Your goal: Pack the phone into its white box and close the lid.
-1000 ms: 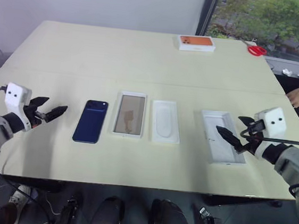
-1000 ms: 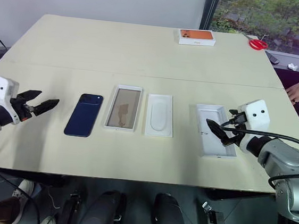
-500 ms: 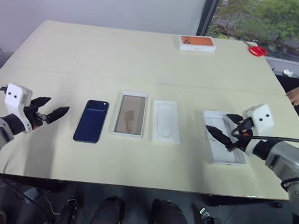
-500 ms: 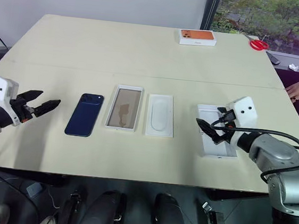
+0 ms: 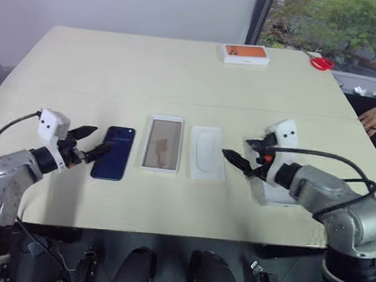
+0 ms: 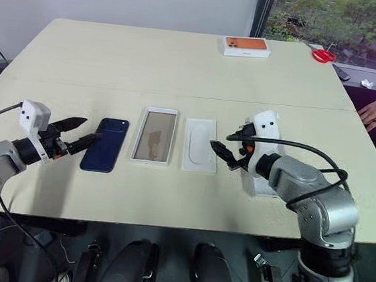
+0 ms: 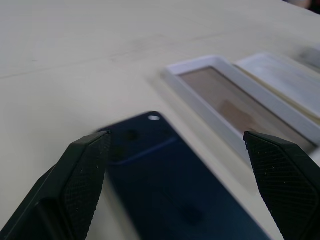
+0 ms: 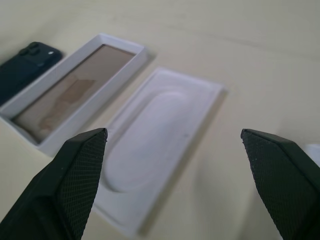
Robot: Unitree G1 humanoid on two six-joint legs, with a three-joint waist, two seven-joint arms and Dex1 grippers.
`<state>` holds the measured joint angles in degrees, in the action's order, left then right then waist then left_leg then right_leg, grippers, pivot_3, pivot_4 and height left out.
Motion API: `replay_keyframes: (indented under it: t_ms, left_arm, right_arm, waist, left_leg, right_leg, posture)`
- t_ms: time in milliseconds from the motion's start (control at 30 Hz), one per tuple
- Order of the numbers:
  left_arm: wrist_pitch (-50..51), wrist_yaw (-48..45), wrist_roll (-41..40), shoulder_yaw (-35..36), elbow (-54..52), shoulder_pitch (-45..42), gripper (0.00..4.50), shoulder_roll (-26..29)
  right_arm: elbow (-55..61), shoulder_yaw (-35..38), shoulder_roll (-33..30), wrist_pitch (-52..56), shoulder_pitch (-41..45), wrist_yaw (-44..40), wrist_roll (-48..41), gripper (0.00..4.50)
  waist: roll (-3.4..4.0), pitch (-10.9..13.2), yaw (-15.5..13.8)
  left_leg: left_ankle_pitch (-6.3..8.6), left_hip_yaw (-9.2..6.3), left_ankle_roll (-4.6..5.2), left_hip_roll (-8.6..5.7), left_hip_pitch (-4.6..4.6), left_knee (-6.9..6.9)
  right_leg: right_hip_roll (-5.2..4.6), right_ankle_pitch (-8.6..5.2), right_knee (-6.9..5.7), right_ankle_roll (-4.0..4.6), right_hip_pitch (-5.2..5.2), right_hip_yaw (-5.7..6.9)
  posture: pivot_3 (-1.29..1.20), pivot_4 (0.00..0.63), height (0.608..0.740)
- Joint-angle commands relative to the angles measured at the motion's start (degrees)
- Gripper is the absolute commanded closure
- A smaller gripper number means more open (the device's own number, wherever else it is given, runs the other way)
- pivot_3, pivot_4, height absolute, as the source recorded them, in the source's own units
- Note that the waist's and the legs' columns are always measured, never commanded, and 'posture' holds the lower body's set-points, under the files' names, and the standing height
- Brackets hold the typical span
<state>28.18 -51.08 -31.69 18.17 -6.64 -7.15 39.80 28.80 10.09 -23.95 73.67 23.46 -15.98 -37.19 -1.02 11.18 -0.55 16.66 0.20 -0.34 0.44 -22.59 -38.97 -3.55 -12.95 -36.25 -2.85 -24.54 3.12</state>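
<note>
Both pincers gape empty: left gripper beside the slim navy-blue phone, right gripper over the flat white insert with an oval recess. Between them lies the shallow white box, tan inside, holding nothing. A white lid sits behind the right arm.

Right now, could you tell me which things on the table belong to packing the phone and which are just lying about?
For the job: the phone, the white box, the flat white insert, the lid.

Lying about: the box with an orange picture, the red scissors.
</note>
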Motion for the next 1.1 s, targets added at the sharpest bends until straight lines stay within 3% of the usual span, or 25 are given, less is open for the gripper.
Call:
replay_keyframes:
  t_ms: [33,200,600,700,933,1100]
  left_arm:
    - [-1.2,-5.7,-1.08,-1.85,-4.24,0.84,0.05,3.03]
    - [-0.86,-10.13,-1.5,-4.45,-5.67,1.12,0.05,4.69]
    - [-0.93,-8.27,-0.2,-8.58,-5.12,-1.97,0.05,2.59]
    - [-1.91,-8.77,-0.14,-7.85,-4.47,-0.76,0.0,2.67]
    - [-3.46,-9.0,-0.26,-6.97,-3.65,0.61,0.0,2.95]
    - [-3.67,-8.55,-0.25,-6.79,-3.82,1.07,0.0,2.9]
  right_arm:
    - [-2.25,5.71,6.44,11.2,4.32,5.44,-0.89,0.0]
    - [-4.7,10.0,12.22,18.72,7.68,9.39,1.16,0.0]
    - [-8.97,11.02,14.59,18.83,8.1,12.93,0.05,0.0]
    - [-9.72,10.19,15.18,18.83,8.12,13.08,-0.53,0.83]
    - [-10.75,8.7,16.67,18.83,7.94,13.35,-0.37,4.32]
    - [-10.93,9.08,18.17,18.83,8.44,13.59,-0.57,4.42]
  waist:
    - [0.01,0.0,-0.01]
    - [0.11,0.0,-0.09]
    - [0.12,0.01,0.65]
    - [0.12,0.01,1.22]
    - [0.12,0.01,1.36]
    - [0.12,0.01,1.34]
  left_leg:
    - [0.0,0.0,0.0,0.0,-0.01,0.0]
    - [0.0,0.01,0.0,-0.03,-0.06,0.01]
    - [0.0,0.01,0.01,-0.04,-0.06,0.03]
    - [0.0,0.0,0.02,-0.01,-0.05,0.03]
    - [0.0,-0.02,0.02,0.1,-0.02,0.04]
    - [0.0,-0.02,0.01,0.1,-0.03,0.04]
  right_leg:
    - [0.0,-0.02,0.0,0.03,-0.01,0.0]
    - [-0.02,-0.02,0.0,0.04,-0.05,-0.01]
    - [0.11,0.08,-0.01,-0.15,-0.06,0.0]
    - [0.16,0.08,-0.03,-0.15,-0.06,0.0]
    - [0.3,0.07,-0.05,-0.14,-0.07,-0.02]
    - [0.29,0.07,-0.04,-0.14,-0.07,-0.04]
  posture:
    - [0.0,0.15,0.74]
    - [0.0,0.15,0.74]
    - [0.0,0.15,0.74]
    - [0.0,0.15,0.74]
    - [0.0,0.15,0.74]
    - [0.0,0.15,0.74]
